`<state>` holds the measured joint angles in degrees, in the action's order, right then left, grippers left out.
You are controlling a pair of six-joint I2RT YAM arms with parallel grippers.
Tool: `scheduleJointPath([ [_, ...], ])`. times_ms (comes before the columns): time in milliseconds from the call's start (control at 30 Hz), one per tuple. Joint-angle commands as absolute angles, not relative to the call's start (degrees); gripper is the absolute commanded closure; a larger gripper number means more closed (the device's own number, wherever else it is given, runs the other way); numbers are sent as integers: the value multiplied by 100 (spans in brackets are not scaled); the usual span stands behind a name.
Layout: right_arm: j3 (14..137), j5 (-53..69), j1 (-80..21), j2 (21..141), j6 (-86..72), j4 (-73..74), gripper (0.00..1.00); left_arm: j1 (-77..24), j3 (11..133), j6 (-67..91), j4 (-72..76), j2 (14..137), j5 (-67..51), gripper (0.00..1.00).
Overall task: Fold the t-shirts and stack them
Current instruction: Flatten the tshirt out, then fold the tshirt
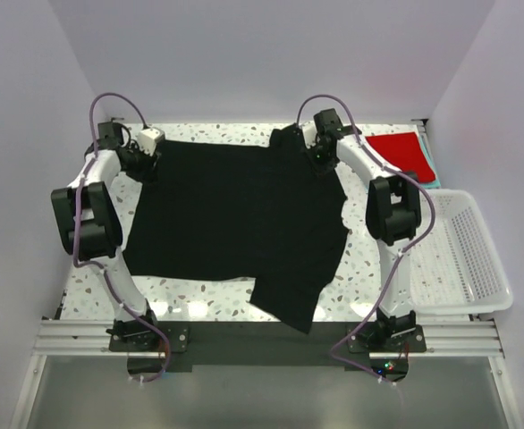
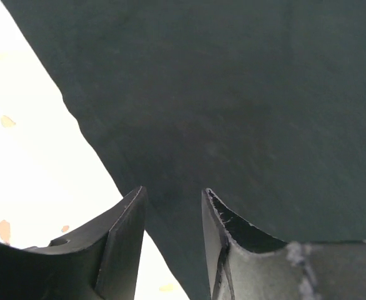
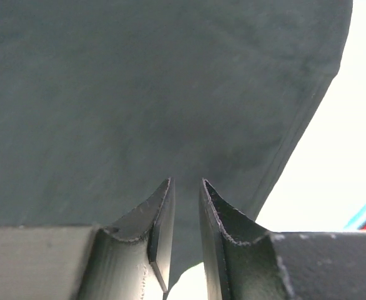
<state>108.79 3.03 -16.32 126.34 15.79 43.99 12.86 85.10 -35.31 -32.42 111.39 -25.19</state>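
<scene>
The black t-shirt (image 1: 235,223) covers mid-table; the white basket (image 1: 463,255) and red t-shirt (image 1: 401,147) block the right.

white mesh basket (image 1: 470,259) at table's right edge | speckled table (image 1: 181,288) | basket seemingly empty

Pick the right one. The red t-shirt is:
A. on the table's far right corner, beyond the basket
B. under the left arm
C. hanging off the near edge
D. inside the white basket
A: the red t-shirt lies flat at the far right corner of the table, behind the white basket, which holds no red cloth.
</scene>
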Motion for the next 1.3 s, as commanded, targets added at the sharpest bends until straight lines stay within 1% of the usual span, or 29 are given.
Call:
scheduleJointPath([
  [0, 11223, -219, -1556, 13042, 1379, 4219, 74, 1283, 8737, -2874, -3085, 11522, -2277, 57],
  [133, 11425, -342, -1547, 13403, 1485, 4262, 72, 1327, 8360, -2944, -3120, 11610, -1969, 59],
  [200, 11513, -395, -1547, 13605, 1538, 4306, 71, 1362, 7904, -2953, -2980, 11462, -1881, 60],
  [300, 11899, -509, -1547, 13911, 1547, 4403, 70, 1450, 7586, -2918, -2769, 11373, -1741, 62],
  [500, 12893, -817, -1547, 14589, 1547, 4544, 68, 1485, 7471, -2769, -2760, 11347, -1775, 62],
  [567, 13130, -835, -1547, 14625, 1529, 4518, 66, 1512, 7488, -2742, -2812, 11190, -1959, 60],
  [600, 13166, -844, -1547, 14608, 1529, 4396, 65, 1520, 7506, -2760, -2847, 11119, -2064, 56],
  [667, 13175, -765, -1547, 14389, 1608, 4263, 62, 1529, 7558, -2865, -2979, 10839, -2284, 52],
  [733, 13245, -581, -1547, 14187, 1696, 4245, 56, 1617, 7629, -3128, -3215, 10601, -2714, 46],
  [767, 13228, -441, -1547, 13872, 1827, 4306, 54, 1669, 7725, -3286, -3382, 10356, -3125, 44],
  [800, 13193, -361, -1547, 13695, 1915, 4472, 46, 1766, 7760, -3696, -3575, 10232, -3320, 39],
  [867, 12895, 252, -1556, 12995, 2143, 4718, 36, 1880, 7840, -4207, -4321, 9889, -3776, 37],
  [900, 12711, 472, -1547, 12686, 2449, 5007, 25, 2020, 7875, -4932, -4655, 9775, -3892, 36],
  [933, 12283, 997, -1564, 12422, 2609, 5201, 20, 2082, 7866, -5322, -5328, 9591, -3981, 36],
  [967, 12078, 1228, -1573, 11888, 3028, 5429, 17, 2153, 7770, -5726, -5666, 9493, -4025, 36],
  [1000, 11859, 1422, -1599, 11639, 3232, 5919, 15, 2284, 7674, -6505, -5982, 9405, -3999, 36],
  [1033, 11361, 1546, -1626, 11411, 3443, 6150, 14, 2346, 7551, -6808, -6429, 9300, -3921, 36],
  [1100, 10787, 1714, -1775, 10683, 3989, 6703, 15, 2452, 7042, -7545, -6714, 8966, -3622, 36],
  [1133, 10123, 1740, -1906, 10409, 4121, 6845, 17, 2461, 6857, -7741, -6880, 8713, -3508, 36],
  [1200, 9399, 1583, -2169, 9717, 4368, 6996, 21, 2461, 6286, -8162, -6908, 8439, -3253, 36],
  [1233, 8647, 1478, -2345, 9512, 4403, 6996, 23, 2452, 6110, -8269, -6891, 8203, -3200, 36],
  [1267, 8266, 1329, -2730, 9310, 4351, 6979, 26, 2461, 5804, -8375, -6882, 8087, -3138, 36],
])
